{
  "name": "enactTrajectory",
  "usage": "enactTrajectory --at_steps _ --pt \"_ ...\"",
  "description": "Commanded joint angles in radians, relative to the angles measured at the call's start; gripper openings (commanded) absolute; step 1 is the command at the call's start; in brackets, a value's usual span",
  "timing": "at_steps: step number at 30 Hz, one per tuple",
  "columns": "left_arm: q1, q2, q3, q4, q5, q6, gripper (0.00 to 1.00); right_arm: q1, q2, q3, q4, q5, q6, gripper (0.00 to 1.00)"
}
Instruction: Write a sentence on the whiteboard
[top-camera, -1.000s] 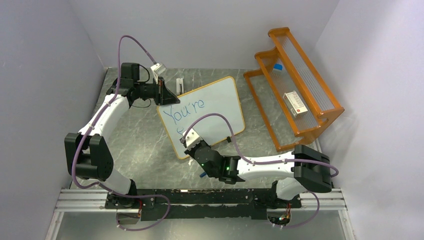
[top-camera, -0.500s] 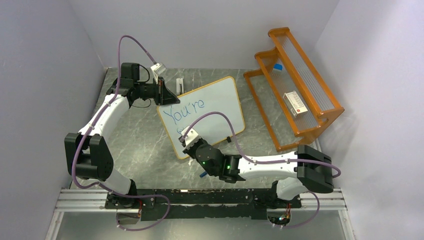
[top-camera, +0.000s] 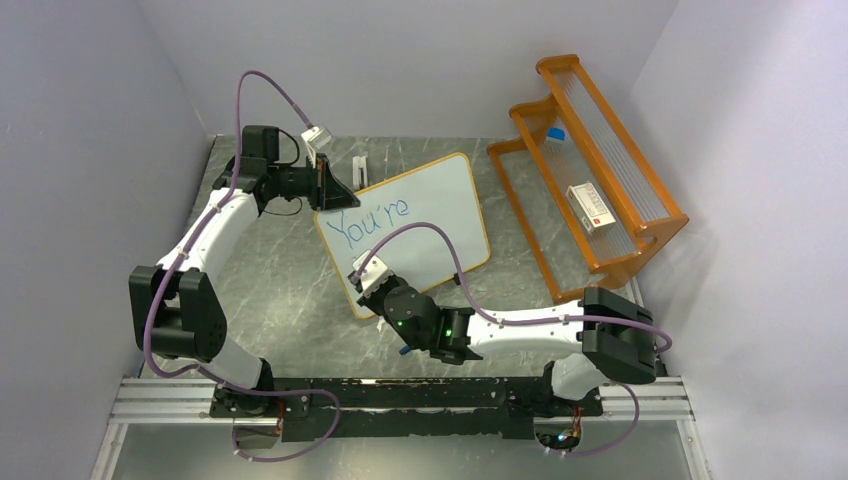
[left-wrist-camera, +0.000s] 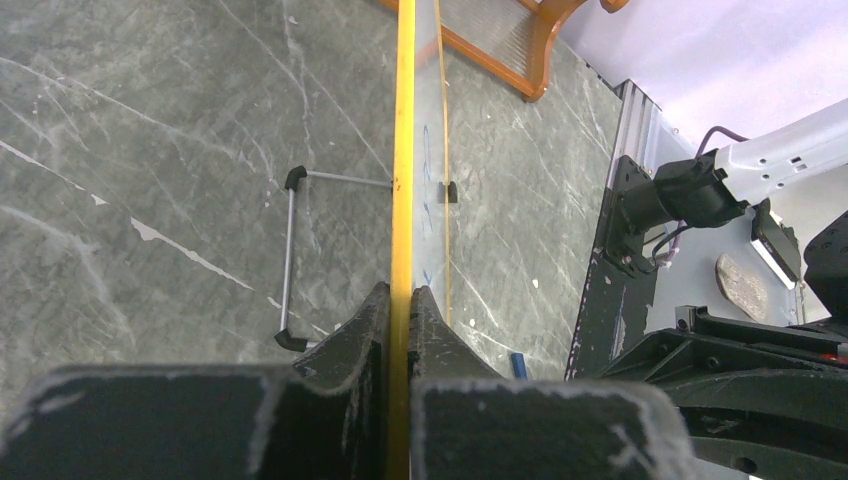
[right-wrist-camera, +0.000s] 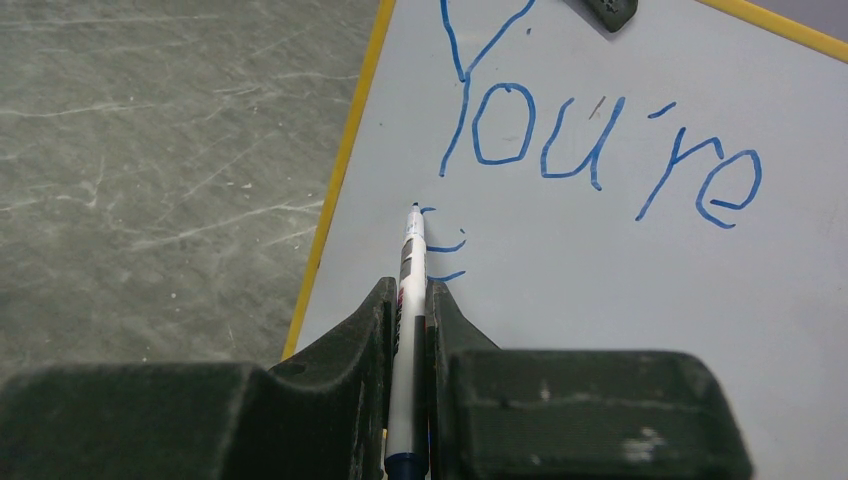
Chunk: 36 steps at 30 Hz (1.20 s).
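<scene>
The whiteboard (top-camera: 440, 200) leans tilted at the table's middle, with "You're" (right-wrist-camera: 600, 150) written on it in blue. My left gripper (top-camera: 335, 196) is shut on its upper left corner. In the left wrist view the yellow frame edge (left-wrist-camera: 403, 150) runs straight between the jaws of the left gripper (left-wrist-camera: 401, 292). My right gripper (top-camera: 372, 283) is shut on a white marker (right-wrist-camera: 411, 262) over the board's lower left. The marker's tip rests just below the "Y", beside short blue strokes (right-wrist-camera: 442, 245). In the right wrist view the right gripper (right-wrist-camera: 407, 287) pinches the marker's barrel.
An orange wooden rack (top-camera: 590, 160) stands at the right with a small white box (top-camera: 589, 208) on it. A white object (top-camera: 360, 168) lies behind the board. The board's wire stand (left-wrist-camera: 290, 260) shows behind it. A blue cap (left-wrist-camera: 518, 364) lies near the base rail (top-camera: 400, 400).
My right arm has shifted a little to the left and toward the board's left edge, carrying the marker. The left arm and the board have not moved.
</scene>
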Motion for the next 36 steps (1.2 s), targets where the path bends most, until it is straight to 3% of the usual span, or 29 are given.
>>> enactTrajectory --at_steps 1,36 --pt "0.006 -0.010 -0.015 0.015 -0.047 0.042 0.05 -0.003 0.016 0.026 0.036 0.013 -0.010 0.00" --pt "0.006 -0.006 -0.013 0.006 -0.049 0.049 0.05 -0.032 0.016 0.017 -0.006 0.065 0.015 0.00"
